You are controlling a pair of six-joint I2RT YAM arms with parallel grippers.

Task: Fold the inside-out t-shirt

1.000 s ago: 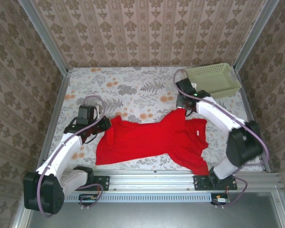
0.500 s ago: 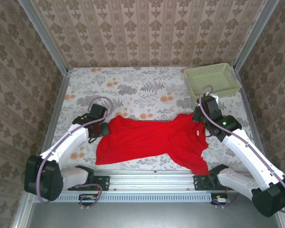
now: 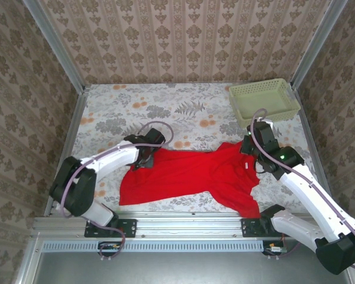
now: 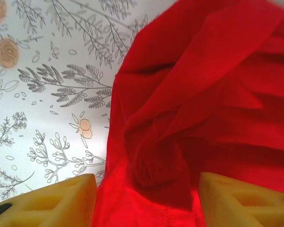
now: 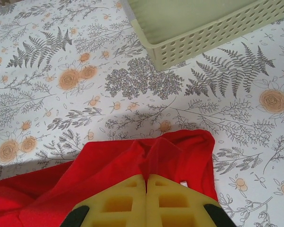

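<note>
The inside-out t-shirt (image 3: 189,174) is plain bright red and lies crumpled across the near middle of the floral table. My left gripper (image 3: 147,155) hovers at the shirt's left edge. In the left wrist view this gripper (image 4: 146,201) is open, its yellow pads (image 4: 61,201) apart on either side of a rumpled ridge of the red t-shirt (image 4: 203,94). My right gripper (image 3: 252,151) is at the shirt's far right corner. In the right wrist view it (image 5: 146,178) is shut, pinching a raised fold of the t-shirt (image 5: 109,163).
A pale green basket (image 3: 264,99) stands at the table's back right corner, just beyond the right gripper; its perforated wall (image 5: 203,38) crosses the top of the right wrist view. Metal rails and patterned walls enclose the table (image 3: 165,109).
The left arm has lowered toward the shirt's left edge and its jaws have opened. The right gripper, still shut, pulled the shirt's far corner rightward and nearer, then held still.
</note>
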